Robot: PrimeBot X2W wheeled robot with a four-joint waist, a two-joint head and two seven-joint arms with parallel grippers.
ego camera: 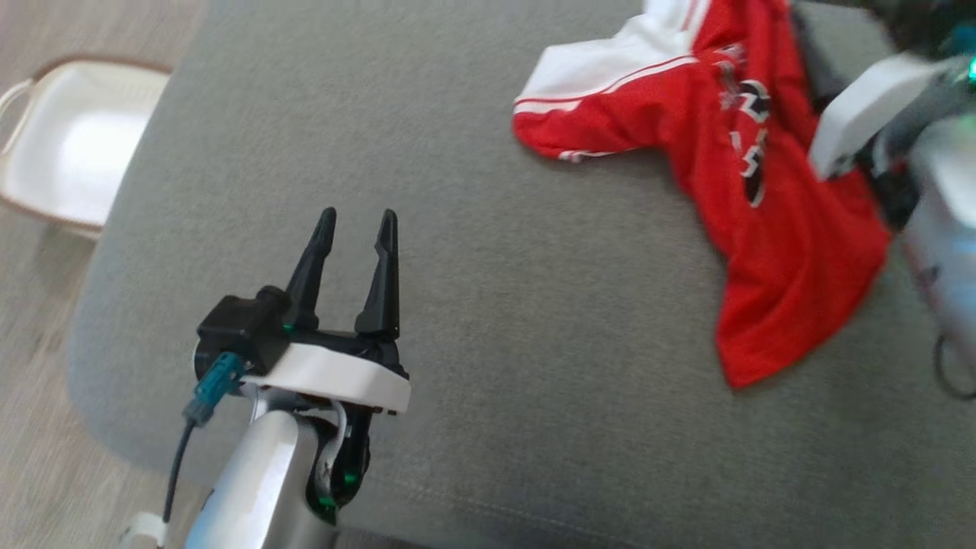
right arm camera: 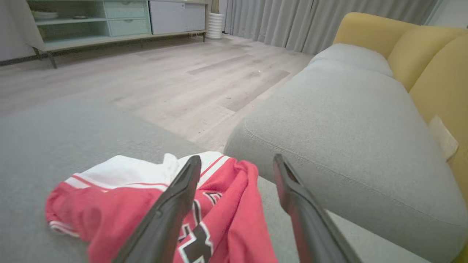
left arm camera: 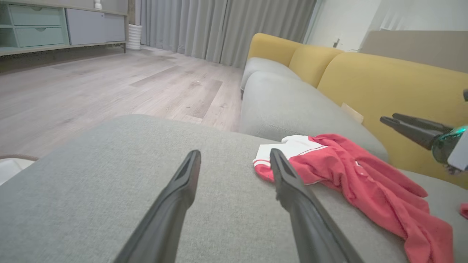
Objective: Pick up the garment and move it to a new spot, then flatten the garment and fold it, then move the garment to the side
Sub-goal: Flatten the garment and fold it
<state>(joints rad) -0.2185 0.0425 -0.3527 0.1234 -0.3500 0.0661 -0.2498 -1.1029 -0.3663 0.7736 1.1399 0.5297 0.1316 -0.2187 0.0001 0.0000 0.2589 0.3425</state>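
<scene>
The garment [ego camera: 785,252] is a red and white jersey lying crumpled on the grey seat cushion [ego camera: 496,267], at the upper right of the head view. It also shows in the left wrist view as the garment [left arm camera: 365,179], and in the right wrist view as the garment [right arm camera: 120,197]. My left gripper [ego camera: 357,216] hovers open and empty over bare cushion, well left of the jersey. My right gripper [right arm camera: 237,160] is open just above the jersey's far edge, nothing between its fingers. From the left wrist view, the right gripper [left arm camera: 387,120] hangs above the cloth.
A white basket [ego camera: 76,145] stands on the wood floor left of the cushion. Yellow sofa backrests [left arm camera: 384,84] rise behind the seat. A second grey cushion [right arm camera: 347,120] adjoins beyond the jersey. My right forearm [ego camera: 862,114] is blurred at the right edge.
</scene>
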